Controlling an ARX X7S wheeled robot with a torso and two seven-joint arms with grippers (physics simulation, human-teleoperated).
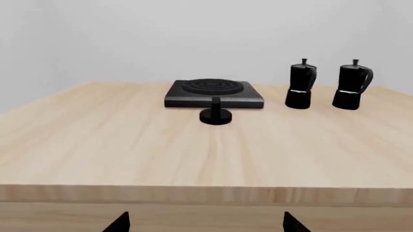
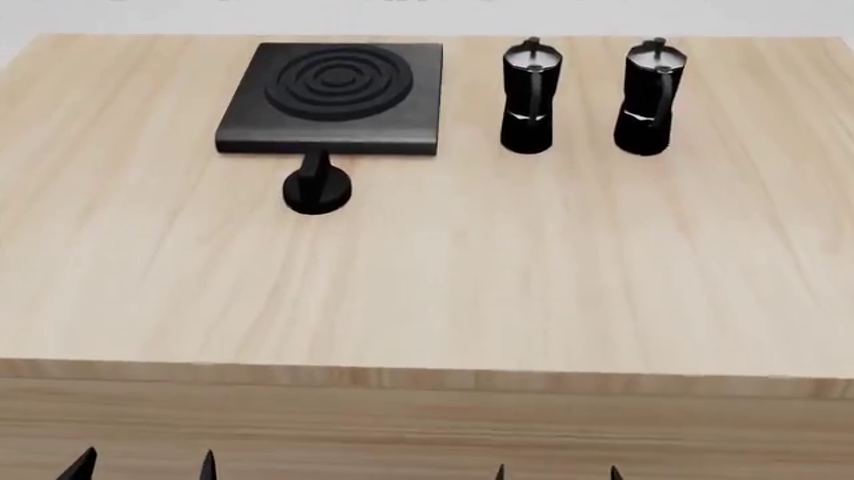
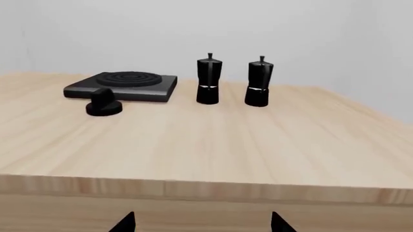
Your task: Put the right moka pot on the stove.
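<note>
The right moka pot (image 2: pixel 647 96) stands upright at the table's far right, small, black and faceted; it also shows in the left wrist view (image 1: pixel 351 85) and the right wrist view (image 3: pixel 258 81). The other moka pot (image 2: pixel 530 96) stands just left of it. The stove (image 2: pixel 335 96), a flat black slab with raised rings, lies at the far left. My left gripper (image 2: pixel 143 468) and right gripper (image 2: pixel 557 472) are open and empty, below the table's front edge, far from the pots. Only their fingertips show.
A round black knob (image 2: pixel 316 187) sits on the table just in front of the stove. The wooden table (image 2: pixel 441 290) has its front edge (image 2: pixel 427 375) between my grippers and the objects. A pale wall stands behind the table.
</note>
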